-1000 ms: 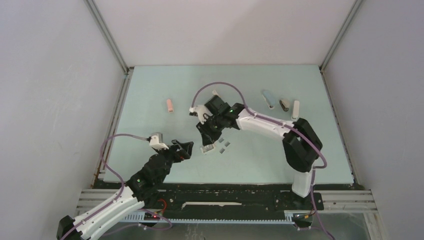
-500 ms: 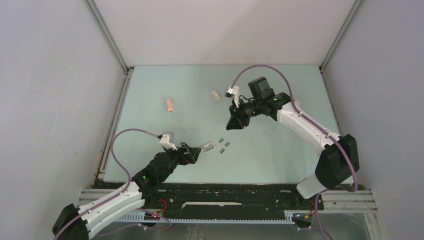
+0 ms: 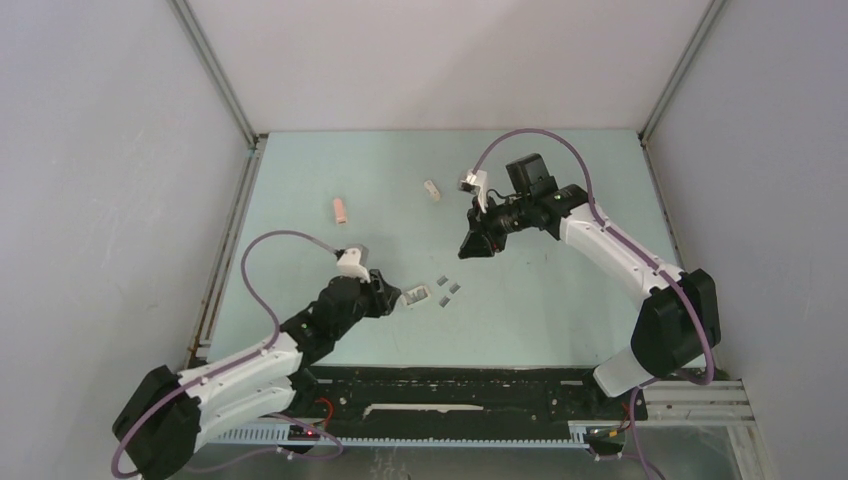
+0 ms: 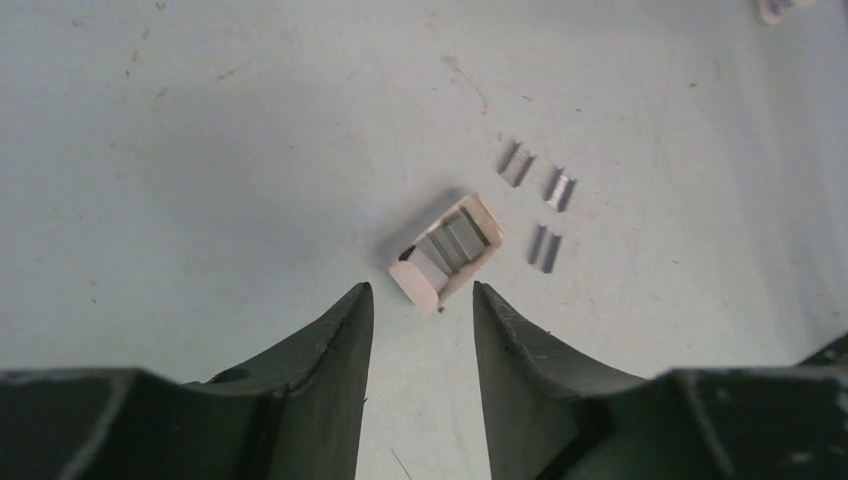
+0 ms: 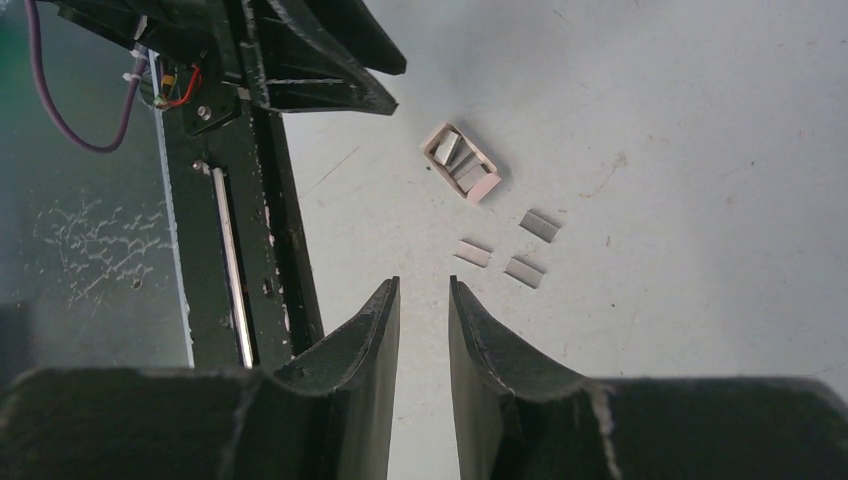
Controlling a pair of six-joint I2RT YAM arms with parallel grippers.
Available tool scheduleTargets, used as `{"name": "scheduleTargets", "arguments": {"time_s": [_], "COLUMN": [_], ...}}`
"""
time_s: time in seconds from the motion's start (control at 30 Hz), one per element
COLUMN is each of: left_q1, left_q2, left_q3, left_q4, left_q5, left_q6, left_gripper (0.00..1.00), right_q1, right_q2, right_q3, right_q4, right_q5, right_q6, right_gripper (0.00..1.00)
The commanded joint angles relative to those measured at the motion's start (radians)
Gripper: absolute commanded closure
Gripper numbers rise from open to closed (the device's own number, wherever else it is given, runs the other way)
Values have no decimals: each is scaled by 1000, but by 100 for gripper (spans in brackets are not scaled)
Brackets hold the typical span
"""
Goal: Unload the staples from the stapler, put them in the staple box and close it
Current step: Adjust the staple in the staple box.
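The left claw (image 4: pixel 421 292) is spread and empty; a small open tan box (image 4: pixel 415 277) lies just past its tips; three loose staples (image 4: pixel 545 248) lie ahead and right, more inside the box; the right claw (image 5: pixel 423 285) is open a crack, empty.

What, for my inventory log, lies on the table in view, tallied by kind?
Loose staple strips: 3
Box, grey strips inside: 1
Pink block: 1
White block: 1
Total: 6
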Motion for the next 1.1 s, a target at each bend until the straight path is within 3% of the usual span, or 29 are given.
{"name": "scheduleTargets", "arguments": {"time_s": [0.0, 0.3, 0.77, 1.07], "left_q1": [28, 81, 89, 88], "left_q2": [122, 366, 431, 489], "left_q3": [143, 282, 310, 356], "left_q4": [-75, -114, -80, -112], "left_q5": [-19, 28, 152, 154], "left_q6": [91, 201, 231, 250], "left_gripper": [55, 62, 50, 49], "right_q1": [-6, -5, -5, -6], "right_q2": [-30, -18, -10, -6], "right_q3": [3, 3, 4, 3], "right_q4": [-2, -7, -11, -13], "right_q5": [-29, -40, -50, -59], "right_q6": [-19, -23, -27, -27], "right_gripper": [67, 68, 68, 67]}}
